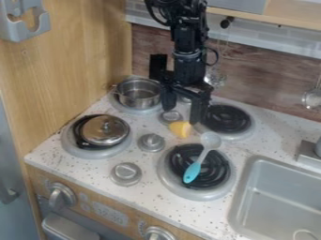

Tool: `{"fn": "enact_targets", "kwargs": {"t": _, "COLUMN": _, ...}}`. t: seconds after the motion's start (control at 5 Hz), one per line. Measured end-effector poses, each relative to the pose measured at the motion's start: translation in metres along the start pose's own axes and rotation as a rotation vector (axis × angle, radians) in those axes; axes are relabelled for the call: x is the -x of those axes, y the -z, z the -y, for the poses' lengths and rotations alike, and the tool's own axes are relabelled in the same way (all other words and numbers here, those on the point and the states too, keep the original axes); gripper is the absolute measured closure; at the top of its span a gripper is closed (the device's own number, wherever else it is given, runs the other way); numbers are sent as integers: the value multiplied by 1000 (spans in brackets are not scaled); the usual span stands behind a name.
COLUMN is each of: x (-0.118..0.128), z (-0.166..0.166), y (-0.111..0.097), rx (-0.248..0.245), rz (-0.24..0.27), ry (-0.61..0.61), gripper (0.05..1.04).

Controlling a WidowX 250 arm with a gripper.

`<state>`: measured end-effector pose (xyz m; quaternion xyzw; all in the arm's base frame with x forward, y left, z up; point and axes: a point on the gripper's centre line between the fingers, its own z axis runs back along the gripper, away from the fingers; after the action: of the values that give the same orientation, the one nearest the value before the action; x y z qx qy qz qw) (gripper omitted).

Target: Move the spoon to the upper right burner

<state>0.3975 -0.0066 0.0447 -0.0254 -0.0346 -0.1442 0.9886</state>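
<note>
The spoon (193, 171) lies across the lower right burner (172, 177), its turquoise handle toward the front and its grey bowl past the burner's back edge. Behind it is the upper right burner (228, 118), a black coil in a grey ring with nothing resting on it. My gripper (182, 110) hangs open above the stove's back middle, just left of the upper right burner and behind the spoon, with no object between its fingers.
A yellow object (180, 129) sits between the burners, in front of the gripper. A steel pot (138, 93) stands at back left, a lid (105, 130) on the front left burner. Knobs (151, 142) line the middle; the sink (282, 197) is at right.
</note>
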Motion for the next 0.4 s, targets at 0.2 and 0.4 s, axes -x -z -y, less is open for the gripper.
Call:
{"fn": "enact_targets", "kwargs": {"t": 0.2, "x": 8, "z": 2, "y": 17, "rx": 13, "rz": -48, "ry": -7, "gripper": 84}}
{"fn": "enact_targets", "kwargs": {"t": 0.4, "x": 4, "z": 15, "y": 25, "rx": -10, "rz": -34, "ry": -26, "gripper": 84}}
